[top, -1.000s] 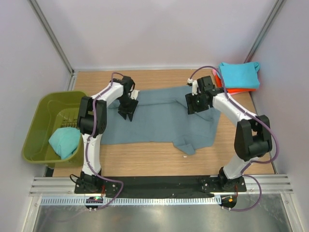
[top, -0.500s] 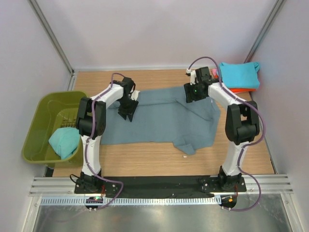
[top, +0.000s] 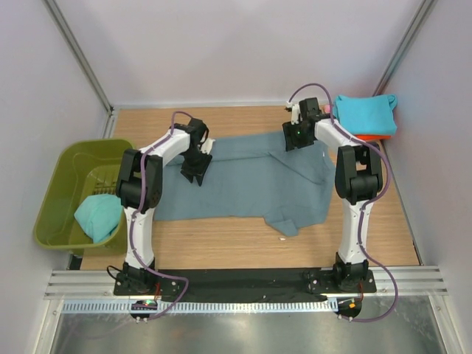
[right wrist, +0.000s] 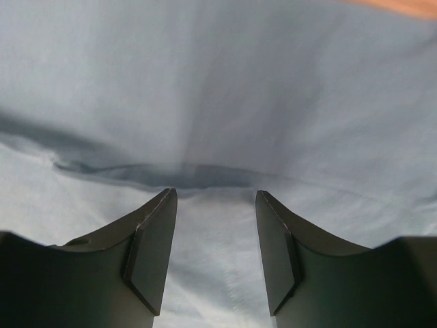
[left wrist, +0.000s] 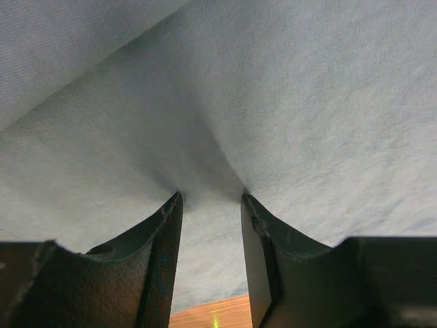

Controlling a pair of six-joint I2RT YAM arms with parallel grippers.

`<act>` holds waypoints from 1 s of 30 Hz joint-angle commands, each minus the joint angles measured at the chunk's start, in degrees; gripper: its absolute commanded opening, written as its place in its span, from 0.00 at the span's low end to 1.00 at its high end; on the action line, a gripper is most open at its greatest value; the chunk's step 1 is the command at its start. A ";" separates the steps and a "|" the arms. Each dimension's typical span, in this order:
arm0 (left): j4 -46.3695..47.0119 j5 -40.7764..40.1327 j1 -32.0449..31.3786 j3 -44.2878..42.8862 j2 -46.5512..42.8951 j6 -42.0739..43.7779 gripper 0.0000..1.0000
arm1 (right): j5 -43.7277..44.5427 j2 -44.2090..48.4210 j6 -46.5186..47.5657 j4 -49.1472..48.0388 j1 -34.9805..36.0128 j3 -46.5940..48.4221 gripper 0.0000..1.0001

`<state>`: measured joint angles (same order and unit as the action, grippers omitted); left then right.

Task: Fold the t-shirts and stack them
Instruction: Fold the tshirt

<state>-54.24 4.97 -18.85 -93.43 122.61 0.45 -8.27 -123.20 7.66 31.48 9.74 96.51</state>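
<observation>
Jaws parted and gripping nothing yet, the left gripper [left wrist: 210,197] and right gripper [right wrist: 214,193] are pressing into the grey shirt's [top: 243,184] far side. They should be pinching firmly, then lifting together.

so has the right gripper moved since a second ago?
Yes. The right gripper moved toward the far edge of the table, away from the arm bases.

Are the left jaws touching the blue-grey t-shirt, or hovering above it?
Touching. The left wrist view shows the left gripper with both jaws, standing apart, pressed into the blue-grey t-shirt; the cloth puckers at their tips.
</observation>
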 commanded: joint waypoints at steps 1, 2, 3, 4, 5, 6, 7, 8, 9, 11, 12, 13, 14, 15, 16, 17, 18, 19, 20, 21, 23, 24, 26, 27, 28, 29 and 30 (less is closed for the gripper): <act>1.42 -0.84 -0.13 1.76 2.90 0.78 0.41 | 0.27 -0.55 0.78 -0.81 -0.42 4.91 0.56; 1.24 -0.58 -0.05 1.67 3.08 0.70 0.41 | 0.36 -0.81 0.78 -0.81 -0.59 5.53 0.55; 1.07 -0.49 -0.04 1.15 3.25 0.61 0.41 | 0.36 -1.08 0.78 -0.64 -0.60 5.71 0.55; 0.89 -0.40 -0.04 0.88 3.60 0.61 0.41 | 0.36 -1.34 0.78 -0.55 -0.51 5.71 0.55; 0.71 -0.32 -0.04 0.70 3.69 0.61 0.41 | 0.28 -1.43 0.78 -0.37 -0.51 5.62 0.56; 0.63 -0.23 -0.04 0.44 3.69 0.52 0.41 | 0.10 -1.52 0.95 -0.02 -0.51 5.53 0.55; 0.45 -0.14 -0.04 0.18 3.78 0.61 0.41 | -0.07 -1.35 0.87 0.15 -0.60 5.10 0.55; 0.45 -0.23 -0.04 0.09 3.78 0.61 0.41 | -0.42 -1.26 0.86 0.42 -0.51 4.74 0.55; 0.45 -0.23 -0.13 0.00 3.87 0.61 0.41 | -0.52 -1.08 0.86 0.42 -0.51 4.39 0.55; 0.36 -0.14 -0.05 -0.18 4.04 0.69 0.41 | -0.52 -0.38 0.86 0.51 -0.60 3.08 0.55; 0.27 0.12 -0.04 -0.26 4.13 0.52 0.41 | -0.43 -0.20 0.95 0.59 -0.60 2.64 0.54; 0.36 0.21 -0.04 -0.26 4.22 0.52 0.41 | -0.52 -0.11 1.30 0.60 -0.60 1.94 0.54; 0.36 0.30 -0.13 -0.26 4.31 0.43 0.41 | -0.43 0.06 1.30 0.51 -0.51 1.67 0.54; 0.36 0.39 -0.05 -0.26 4.31 0.34 0.41 | -0.25 0.06 1.48 0.51 -0.51 1.40 0.54; 0.45 0.39 -0.04 -0.26 4.31 0.43 0.41 | -0.25 0.06 1.91 0.42 -0.60 1.23 0.54; 0.36 0.39 -0.13 -0.26 4.22 0.43 0.41 | -0.08 0.06 2.01 0.33 -0.60 1.23 0.53; 0.36 0.39 -0.05 -0.18 4.22 0.43 0.41 | 0.36 -0.20 2.09 0.24 -0.51 1.23 0.53; 0.36 0.48 -0.13 -0.18 4.22 0.43 0.41 | 0.36 -0.29 2.18 0.16 -0.60 1.31 0.52; 0.45 0.39 -0.05 -0.18 4.13 0.34 0.41 | 0.36 -0.46 2.36 0.07 -0.68 1.40 0.50; 0.45 0.56 -0.04 -0.18 4.22 0.34 0.41 | 0.36 -0.73 2.62 0.07 -0.51 1.49 0.48; 0.27 0.65 -0.04 -0.18 4.22 0.34 0.41 | 0.27 -0.90 2.88 0.24 -0.68 1.75 0.42; 0.36 0.57 -0.04 -0.18 4.22 0.34 0.41 | 0.27 -0.90 2.97 0.42 -0.68 1.84 0.41; 0.45 0.48 -0.05 -0.09 4.13 0.34 0.41 | 0.19 -0.82 3.06 0.51 -0.60 1.84 0.39; 0.45 0.39 -0.04 0.00 4.13 0.26 0.41 | 0.10 -0.73 3.15 0.42 -0.60 1.58 0.38; 0.54 0.48 -0.04 -0.09 4.13 0.26 0.41 | 0.01 -0.56 3.15 0.42 -0.68 1.49 0.38; 0.54 0.48 -0.04 0.00 4.13 0.17 0.41 | -0.16 -0.47 3.15 0.42 -0.60 1.40 0.36; 0.54 0.56 -0.04 0.17 4.22 0.17 0.41 | -0.25 -0.47 3.41 0.59 -0.60 1.31 0.34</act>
<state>-55.22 4.99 -18.85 -94.45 123.26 0.43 -8.12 -124.51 10.33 32.32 8.93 97.69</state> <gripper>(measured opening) 0.411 0.354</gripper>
